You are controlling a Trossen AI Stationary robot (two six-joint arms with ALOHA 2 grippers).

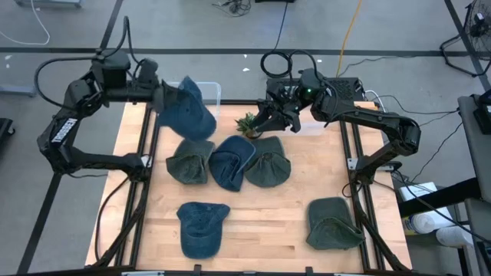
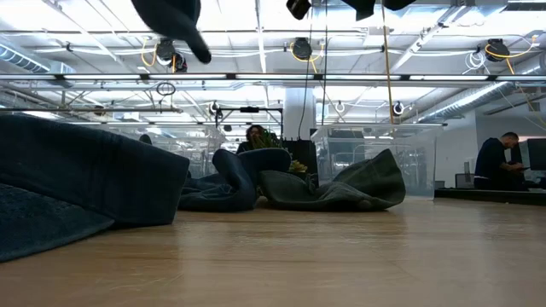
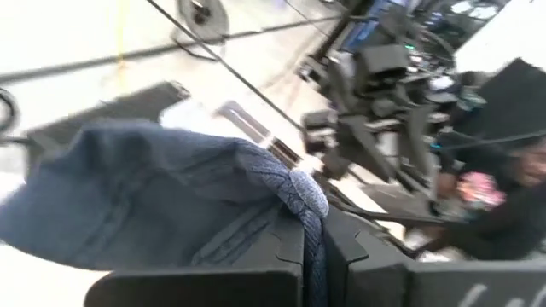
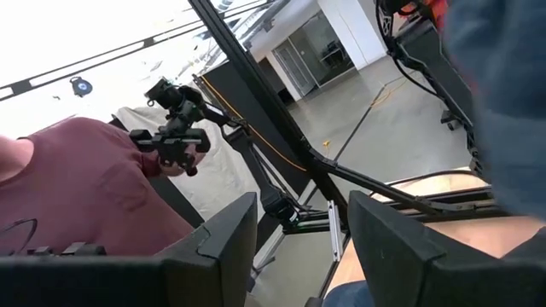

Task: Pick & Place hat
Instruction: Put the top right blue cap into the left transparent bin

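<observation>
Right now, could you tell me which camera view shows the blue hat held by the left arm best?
The high view: the blue hat hangs whole from the left end effector, by the clear bin. The left wrist view shows only bunched fabric, the low view just a dark edge at the top, the right wrist view possibly a blue blur.

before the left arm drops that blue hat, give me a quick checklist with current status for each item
1. Left gripper shut on the blue hat: ok, fabric is pinched between its fingers.
2. Hat lifted free of the table: ok, it hangs clear of the other hats.
3. Hat over the clear bin: cannot tell, it overlaps the bin's edge from above, but how far over it sits is unclear.
4. Right gripper out of the way: ok, it sits near the small plant, open and holding nothing.
5. Bin interior free: cannot tell, the hat covers it.
6. Hats left to pick: not ok, five remain on the table.
</observation>
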